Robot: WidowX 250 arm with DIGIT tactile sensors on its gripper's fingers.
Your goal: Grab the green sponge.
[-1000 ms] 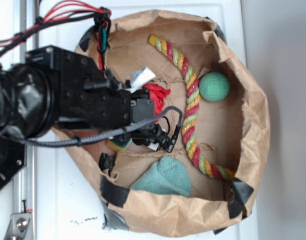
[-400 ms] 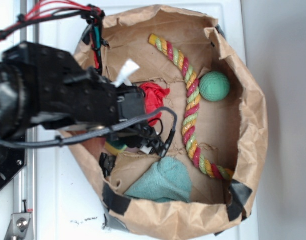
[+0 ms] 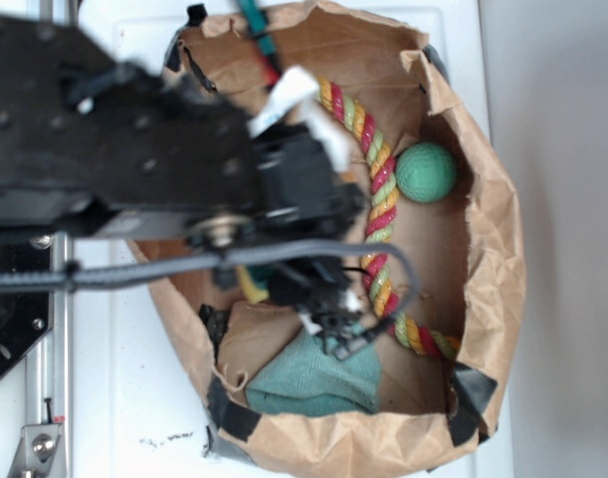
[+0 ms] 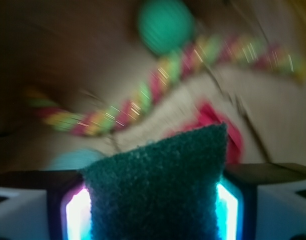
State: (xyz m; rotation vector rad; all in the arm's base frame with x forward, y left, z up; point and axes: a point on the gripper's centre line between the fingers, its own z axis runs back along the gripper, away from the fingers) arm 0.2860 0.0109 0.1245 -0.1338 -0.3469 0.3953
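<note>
Your claw (image 4: 154, 200) is pinching the green sponge (image 4: 155, 185), scouring face toward the wrist camera, wedged between both jaws. The multicoloured rope toy (image 4: 142, 97) and green ball (image 4: 165, 25) lie beyond the claw. Judged step: grasp made, sponge secured. Next move calls for a steady lift clear of the paper bag (image 3: 498, 249).
</note>
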